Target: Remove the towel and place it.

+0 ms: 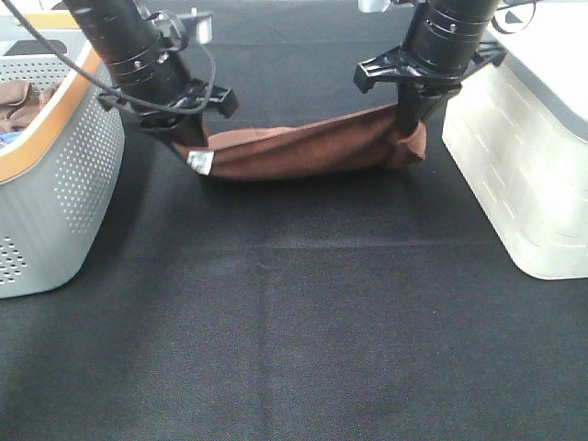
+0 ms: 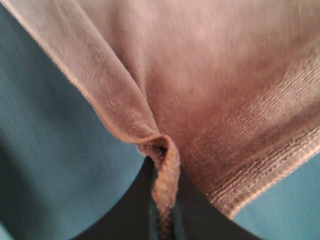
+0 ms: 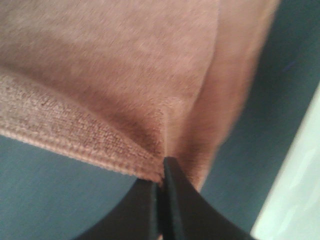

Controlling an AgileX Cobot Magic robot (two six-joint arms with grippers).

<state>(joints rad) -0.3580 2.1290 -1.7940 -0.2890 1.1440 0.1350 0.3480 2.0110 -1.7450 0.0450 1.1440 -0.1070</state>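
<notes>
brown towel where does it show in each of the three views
Exterior high: brown towel slung upper middle between left gripper and right gripper.
Left wrist: towel fills most of the frame, pinched at its edge.
Right wrist: towel fills most, likewise pinched.
Shared landmark: dark table cover.

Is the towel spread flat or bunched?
Bunched. The towel sags as a creased band between the left gripper and right gripper, each pinching one end.
</notes>
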